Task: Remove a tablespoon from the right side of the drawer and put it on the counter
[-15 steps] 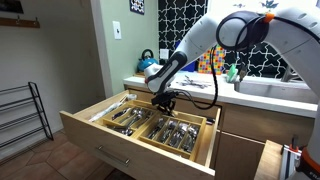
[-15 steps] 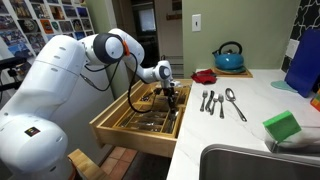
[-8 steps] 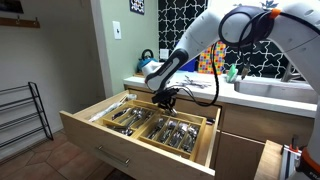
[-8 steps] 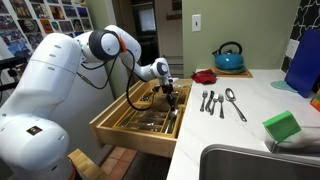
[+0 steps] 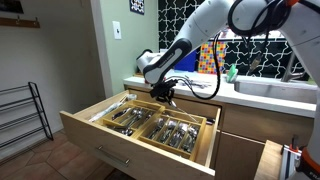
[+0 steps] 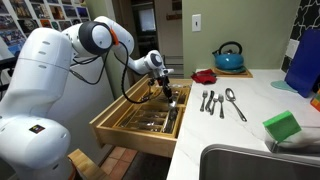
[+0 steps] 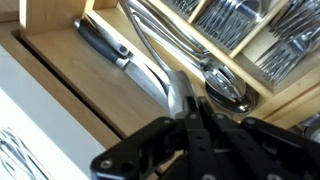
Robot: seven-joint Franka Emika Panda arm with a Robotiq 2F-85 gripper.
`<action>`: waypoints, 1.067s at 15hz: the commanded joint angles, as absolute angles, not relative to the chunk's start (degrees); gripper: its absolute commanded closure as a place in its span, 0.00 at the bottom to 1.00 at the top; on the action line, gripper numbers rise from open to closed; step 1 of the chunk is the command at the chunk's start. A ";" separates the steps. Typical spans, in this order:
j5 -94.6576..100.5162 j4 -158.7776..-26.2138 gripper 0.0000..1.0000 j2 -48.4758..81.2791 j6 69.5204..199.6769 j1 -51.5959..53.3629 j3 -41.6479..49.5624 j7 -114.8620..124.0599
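- A bulky white robot arm (image 6: 60, 70) is filling the left of an exterior view. It is reaching rightward so that its wrist is pointing down into an open drawer.
- The wide, shallow light-wood drawer (image 6: 125, 137) is standing pulled out below the tabletop edge, leaving its long divided compartments open from above. In an exterior view its right-hand compartments (image 5: 175, 132) are holding heaps of silver cutlery.
- The black gripper (image 6: 164, 92) is hanging just above the back half of the drawer, near the tabletop edge. That position looks suited to carrying a piece up and across.
- In the wrist view a black-handled knife (image 7: 100, 42) is lying in the left compartment, with its blade running toward the gripper (image 7: 190, 115).
- A silver tablespoon (image 7: 225, 87) is showing its bowl right beside the fingers, with its handle slanting away up-left across the dividers.
- The fingers are looking drawn close together. They are clamping the spoon, not only hovering over it, and the spoon is lifted, no longer resting in the drawer. It is not yet on the tabletop.
- Further right, the long flat whitish tabletop (image 6: 250, 110) is carrying a row of silver cutlery pieces (image 6: 215, 100) side by side, near the edge above the drawer. This is probably the landing spot.
- A blue kettle (image 6: 228, 58) is standing at the back, and a green sponge (image 6: 283, 126) is lying at far right, both well apart from that row.
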State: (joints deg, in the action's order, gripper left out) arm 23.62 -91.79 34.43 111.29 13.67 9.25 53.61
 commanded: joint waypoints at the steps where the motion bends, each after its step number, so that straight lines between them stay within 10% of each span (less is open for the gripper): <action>1: 27.78 -93.83 0.94 31.00 109.31 15.05 8.55 53.65; 16: 42.75 -80.86 0.94 33.18 87.08 15.25 5.80 45.70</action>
